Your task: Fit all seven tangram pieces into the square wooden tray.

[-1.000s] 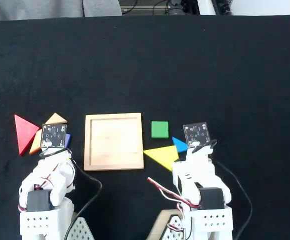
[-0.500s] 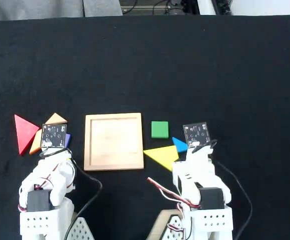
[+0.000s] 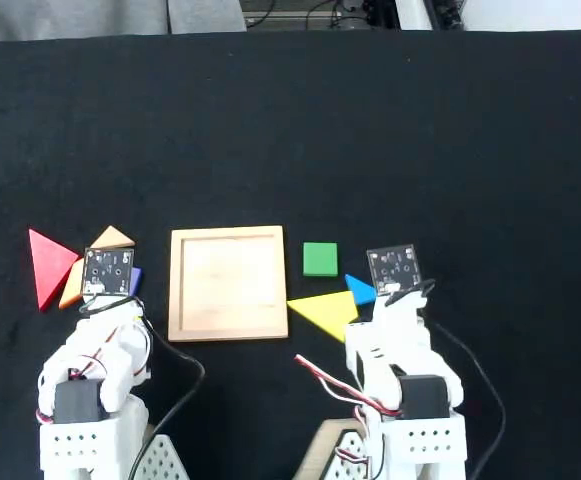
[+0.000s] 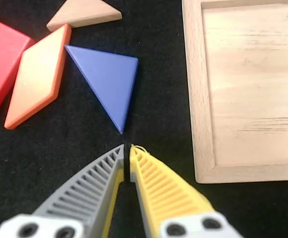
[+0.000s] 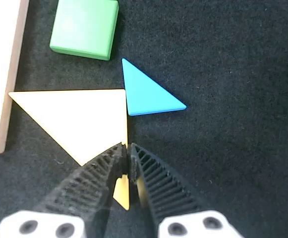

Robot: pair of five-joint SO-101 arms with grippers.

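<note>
Square wooden tray (image 3: 228,233) lies three o'clock from left gripper (image 4: 126,148); nine o'clock from right gripper (image 5: 127,147); both pinched together.

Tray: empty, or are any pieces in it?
Empty. The tray floor is bare wood; the green square, yellow triangle and red triangle lie outside on the table.

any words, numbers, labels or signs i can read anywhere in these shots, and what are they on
No text can be read in any view.
wooden tray: bare wood, no marking.
green square, yellow triangle, red triangle, dark blue triangle: plain coloured faces, no print.
left arm's circuit board and right arm's circuit board: pale specks, too small to read.
</note>
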